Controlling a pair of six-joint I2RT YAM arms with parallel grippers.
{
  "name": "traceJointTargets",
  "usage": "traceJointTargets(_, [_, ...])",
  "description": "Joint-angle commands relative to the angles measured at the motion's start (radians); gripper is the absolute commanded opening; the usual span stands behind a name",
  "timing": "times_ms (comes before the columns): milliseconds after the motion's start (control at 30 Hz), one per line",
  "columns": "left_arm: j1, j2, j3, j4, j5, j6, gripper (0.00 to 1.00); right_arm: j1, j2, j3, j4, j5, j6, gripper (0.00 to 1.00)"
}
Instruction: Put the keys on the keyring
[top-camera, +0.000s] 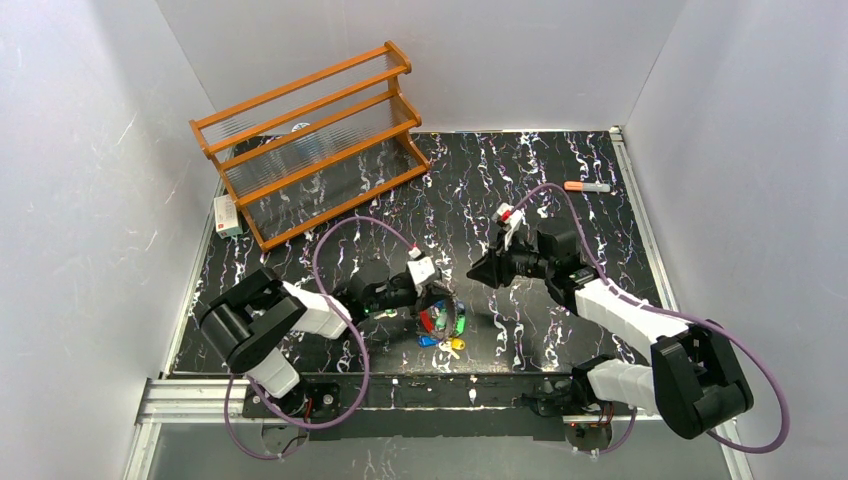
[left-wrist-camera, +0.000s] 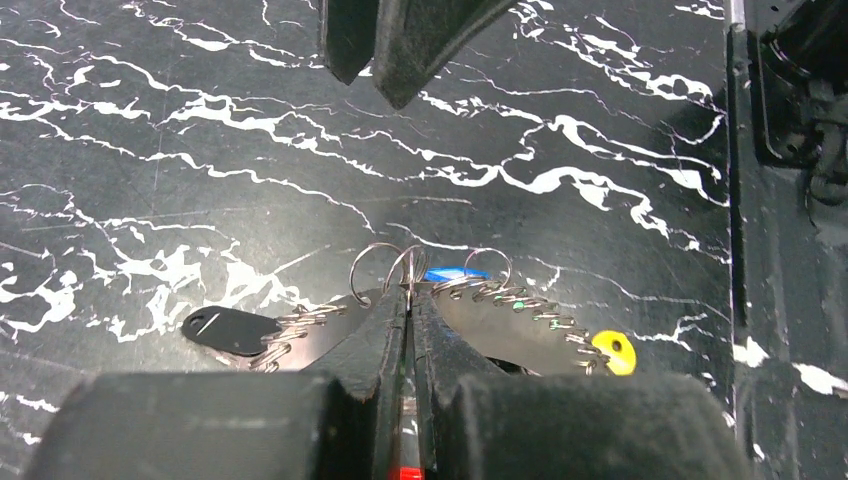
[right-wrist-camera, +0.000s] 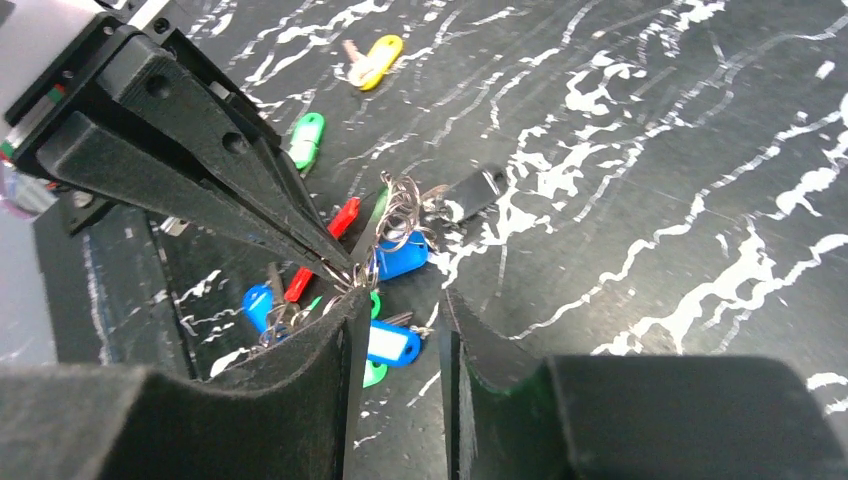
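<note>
Though poised just beside keyring (right-wrist-camera: 400, 205) | right gripper (right-wrist-camera: 400, 310): apart, empty | left gripper (left-wrist-camera: 408, 300): clamped on keyring | keys (right-wrist-camera: 383, 52): scattered on bench (right-wrist-camera: 650, 200)

Looks smooth and faintly glossy across the black, white-veined worktop (top-camera: 520, 180). Gleams as bright bare metal wire in the keyring (left-wrist-camera: 405, 265) loops. Shows shiny coloured plastic heads on the metal keys (right-wrist-camera: 372, 60), matt black rubbery pads on the left hand (left-wrist-camera: 410, 305) and right hand (right-wrist-camera: 400, 300), varnished orange wood on the rack (top-camera: 310, 140).
</note>
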Motion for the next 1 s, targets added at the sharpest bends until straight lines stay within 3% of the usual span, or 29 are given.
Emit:
traceJointTargets(0, [0.0, -0.107, -0.058, 0.022, -0.018, 0.042, 0.0, 0.001, 0.026, 0.002, 0.122, -0.189, 0.012, 0.37])
traceJointTargets(200, [0.0, -0.118, -0.059, 0.024, -0.006, -0.011, 0.0, 0.014, 0.112, 0.006, 0.161, -0.256, 0.067, 0.15])
traceJointTargets(300, [0.0, -0.12, -0.061, 0.024, 0.004, -0.019, 0.0, 0.027, 0.135, 0.004, 0.163, -0.255, 0.08, 0.16])
traceJointTargets(533, [-0.001, -0.168, -0.087, 0.023, 0.015, -0.004, 0.0, 0.05, 0.134, -0.017, 0.193, -0.285, 0.075, 0.37])
traceJointTargets(700, [0.0, -0.193, -0.091, 0.023, 0.035, -0.002, 0.0, 0.073, 0.171, -0.007, 0.193, -0.291, 0.067, 0.43])
traceJointTargets(867, [-0.001, -0.223, -0.097, 0.026, 0.059, 0.006, 0.0, 0.085, 0.207, 0.008, 0.199, -0.27, 0.057, 0.41])
traceJointTargets(967, [0.0, -0.244, -0.113, 0.028, 0.06, 0.017, 0.0, 0.087, 0.222, 0.016, 0.199, -0.276, 0.054, 0.29])
